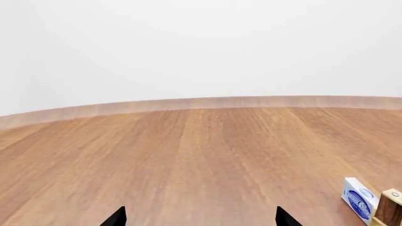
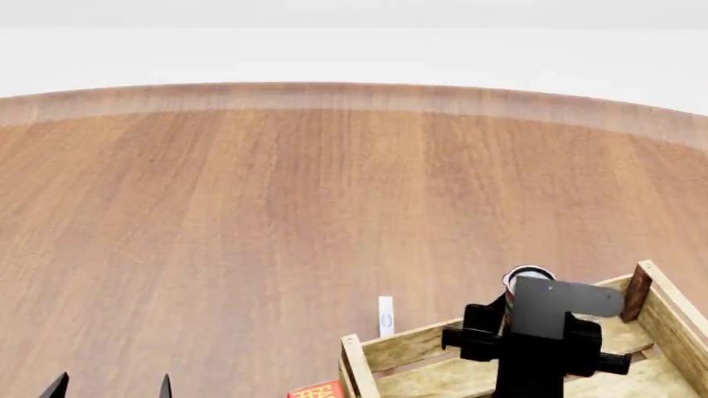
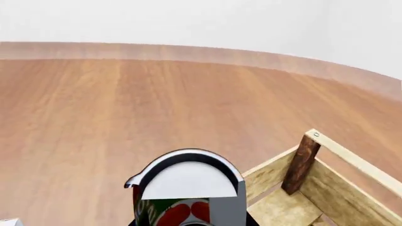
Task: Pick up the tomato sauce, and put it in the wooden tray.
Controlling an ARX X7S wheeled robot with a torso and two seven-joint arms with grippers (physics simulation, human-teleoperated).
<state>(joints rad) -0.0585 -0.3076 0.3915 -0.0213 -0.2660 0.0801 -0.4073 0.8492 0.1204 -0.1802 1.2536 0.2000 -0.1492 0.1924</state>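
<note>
My right gripper [image 2: 529, 325] is shut on the tomato sauce can [image 2: 528, 274], whose silver top shows just beyond the gripper body. In the right wrist view the can [image 3: 182, 188] fills the lower middle, red and green label showing, with the gripper [image 3: 188, 220] around it. The wooden tray [image 2: 409, 345] lies under the right arm, and the can is held above its far wall. The tray's corner post and slats also show in the right wrist view [image 3: 339, 183]. My left gripper [image 2: 111, 386] is open and empty at the near left, over bare table [image 1: 201, 217].
A small white and blue box [image 1: 359, 197] stands just beside the tray's corner post [image 1: 390, 207]; it shows as a thin white slab in the head view [image 2: 385, 317]. A red packet [image 2: 317, 390] lies at the tray's near left corner. The wooden table [image 2: 277, 207] stretches far ahead.
</note>
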